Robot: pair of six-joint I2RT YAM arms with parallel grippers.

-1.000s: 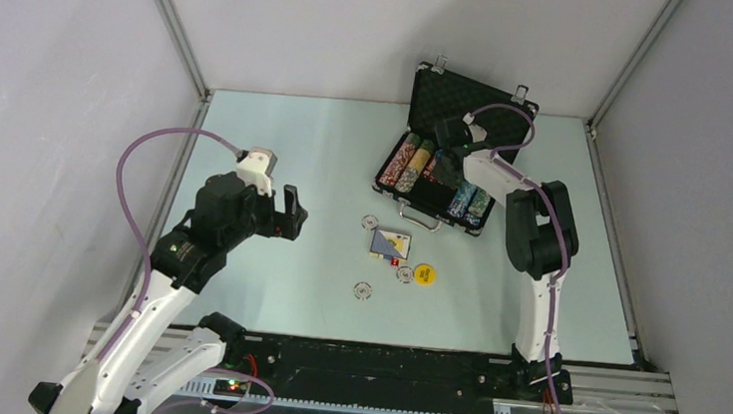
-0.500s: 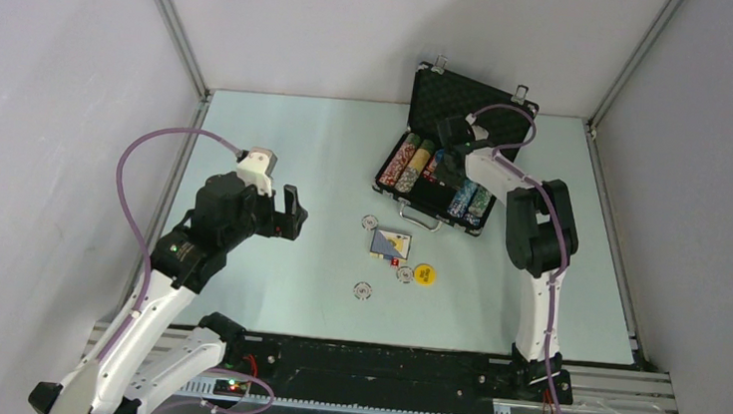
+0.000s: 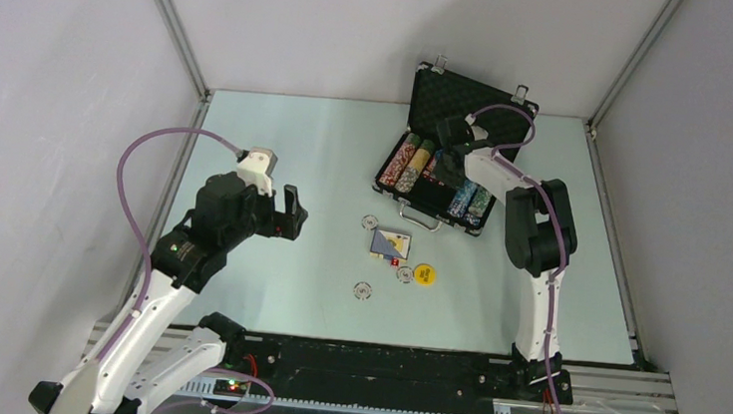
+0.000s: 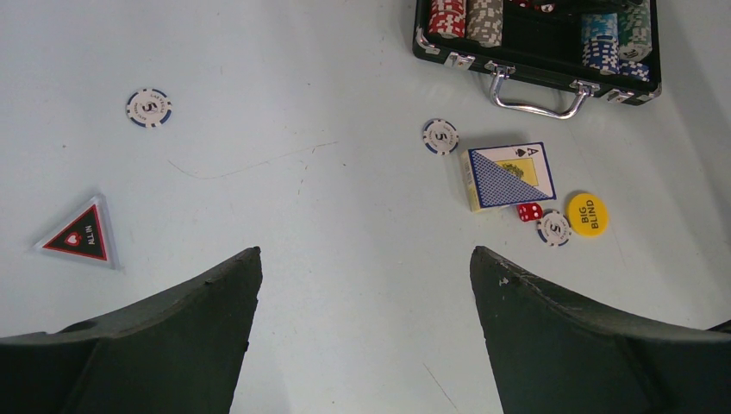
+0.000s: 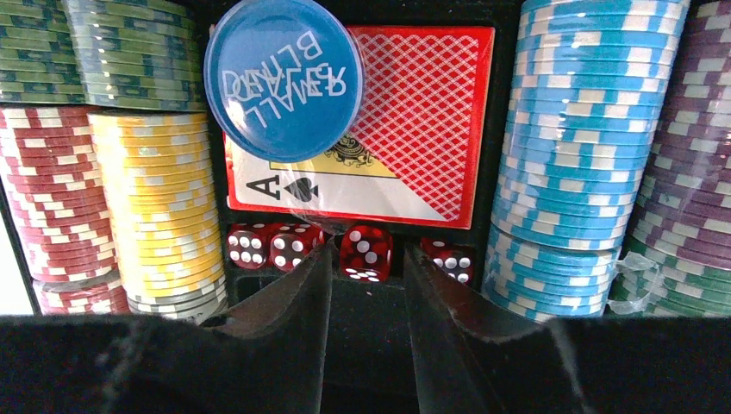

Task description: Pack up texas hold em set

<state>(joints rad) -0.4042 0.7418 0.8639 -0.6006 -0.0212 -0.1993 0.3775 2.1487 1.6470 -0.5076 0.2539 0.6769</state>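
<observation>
Black briefcase (image 3: 455, 100) open, lid upright, coloured chip stacks (image 5: 582, 155) filling side compartments.

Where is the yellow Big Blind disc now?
In the left wrist view, the yellow disc lies on the table at right, beside a poker chip and a red die.

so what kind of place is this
Probably a robot lab test cell: a pale table walled by plain grey panels on aluminium posts, with two robot arms bolted at its near edge.
</observation>
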